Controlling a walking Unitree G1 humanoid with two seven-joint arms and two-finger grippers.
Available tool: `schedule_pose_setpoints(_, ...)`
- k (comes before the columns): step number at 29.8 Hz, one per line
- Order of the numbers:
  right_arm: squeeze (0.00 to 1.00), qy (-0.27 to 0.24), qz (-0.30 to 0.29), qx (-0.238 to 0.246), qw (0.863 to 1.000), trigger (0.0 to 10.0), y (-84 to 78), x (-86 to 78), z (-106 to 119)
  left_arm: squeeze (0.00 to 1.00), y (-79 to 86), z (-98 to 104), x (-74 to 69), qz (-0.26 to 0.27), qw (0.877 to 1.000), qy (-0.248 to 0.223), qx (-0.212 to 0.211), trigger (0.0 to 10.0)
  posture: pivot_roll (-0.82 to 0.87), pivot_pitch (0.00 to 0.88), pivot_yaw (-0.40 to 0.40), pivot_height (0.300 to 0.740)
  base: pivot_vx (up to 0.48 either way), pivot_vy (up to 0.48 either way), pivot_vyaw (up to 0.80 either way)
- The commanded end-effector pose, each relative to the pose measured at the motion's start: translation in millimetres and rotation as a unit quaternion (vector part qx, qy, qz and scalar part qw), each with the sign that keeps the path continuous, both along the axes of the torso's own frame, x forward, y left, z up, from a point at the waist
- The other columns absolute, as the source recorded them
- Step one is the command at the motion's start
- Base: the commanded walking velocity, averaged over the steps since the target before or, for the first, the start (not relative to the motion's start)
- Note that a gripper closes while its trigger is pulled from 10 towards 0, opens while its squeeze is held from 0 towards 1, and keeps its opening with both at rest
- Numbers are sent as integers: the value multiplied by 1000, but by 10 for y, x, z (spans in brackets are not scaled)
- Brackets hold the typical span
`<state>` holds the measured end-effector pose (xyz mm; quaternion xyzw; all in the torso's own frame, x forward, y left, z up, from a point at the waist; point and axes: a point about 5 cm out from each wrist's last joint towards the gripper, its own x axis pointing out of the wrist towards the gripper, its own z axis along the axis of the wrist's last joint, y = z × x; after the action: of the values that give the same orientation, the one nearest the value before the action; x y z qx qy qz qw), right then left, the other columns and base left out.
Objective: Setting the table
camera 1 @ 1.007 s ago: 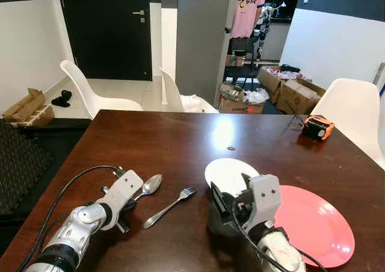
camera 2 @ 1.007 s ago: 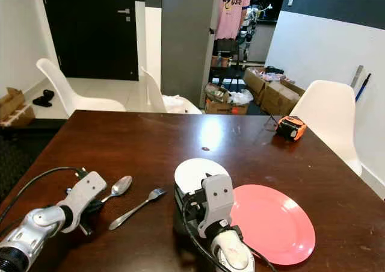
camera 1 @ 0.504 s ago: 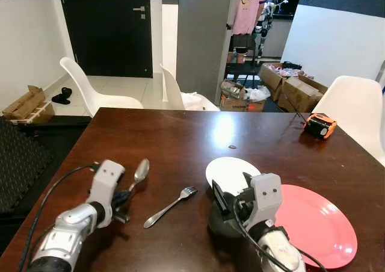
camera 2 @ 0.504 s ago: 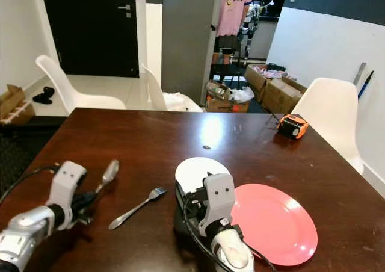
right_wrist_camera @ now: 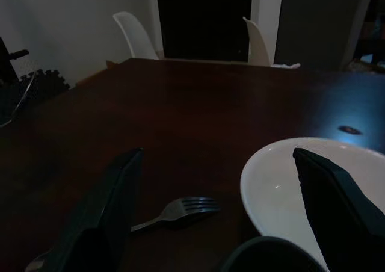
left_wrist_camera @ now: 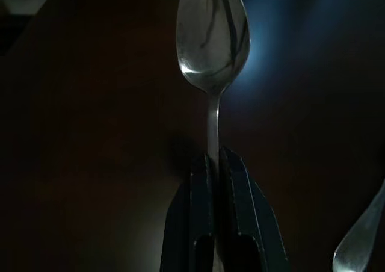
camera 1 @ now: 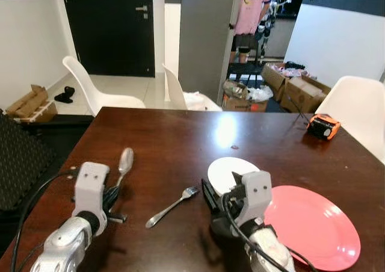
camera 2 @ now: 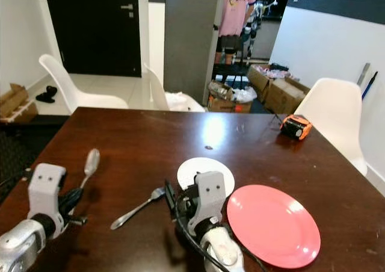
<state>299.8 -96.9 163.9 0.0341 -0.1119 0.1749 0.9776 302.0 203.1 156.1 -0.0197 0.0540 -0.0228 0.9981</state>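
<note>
Spoon (camera 1: pixel 125 162) pinched upright-tilted in raised left tool (left_wrist_camera: pixel 215 163).

Silver arms, pale grey blocky wrist housings with small dark screw holes. Left gripper (left_wrist_camera: pixel 215 163): two long black fingers. Right gripper (right_wrist_camera: pixel 219 194): same black fingers. Black cables loop behind each wrist.
</note>
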Motion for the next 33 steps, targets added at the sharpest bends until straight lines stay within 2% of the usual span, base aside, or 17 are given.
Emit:
schedule_pose_setpoints(1,0,16,-1,11,1000,10000,-2,16,-45,0,-39,20,-33,-3,1000,-7,-2,10000,38,49,33,740,0,0,0)
schedule_pose_setpoints(5,0,23,-12,31,999,10000,-19,50,-31,0,-165,12,-57,-20,1000,-14,-7,10000,34,48,39,740,0,0,0)
schedule_pose_setpoints(9,0,23,-19,33,999,10000,-37,53,-25,0,-185,27,-75,-17,999,-19,-19,10000,31,49,44,740,0,0,0)
schedule_pose_setpoints(17,0,22,-22,37,999,10000,-20,46,-34,0,-185,41,-70,-6,1000,-22,-6,10000,33,55,45,740,0,0,0)
schedule_pose_setpoints(22,0,23,-24,41,999,10000,-23,53,-29,0,-262,54,-65,-15,999,-31,-8,10000,32,60,45,740,0,0,0)
schedule_pose_setpoints(26,0,24,-25,40,999,10000,-30,53,-35,0,-264,55,-66,-14,999,-34,9,10000,33,60,45,740,0,0,0)
schedule_pose_setpoints(29,0,24,-25,40,999,10000,-32,50,-40,0,-272,53,-66,-16,999,-33,-1,10000,33,62,44,740,0,0,0)
schedule_pose_setpoints(33,0,25,-25,40,999,10000,-27,46,-46,0,-281,51,-71,-19,999,-33,11,10000,35,63,44,740,0,0,0)
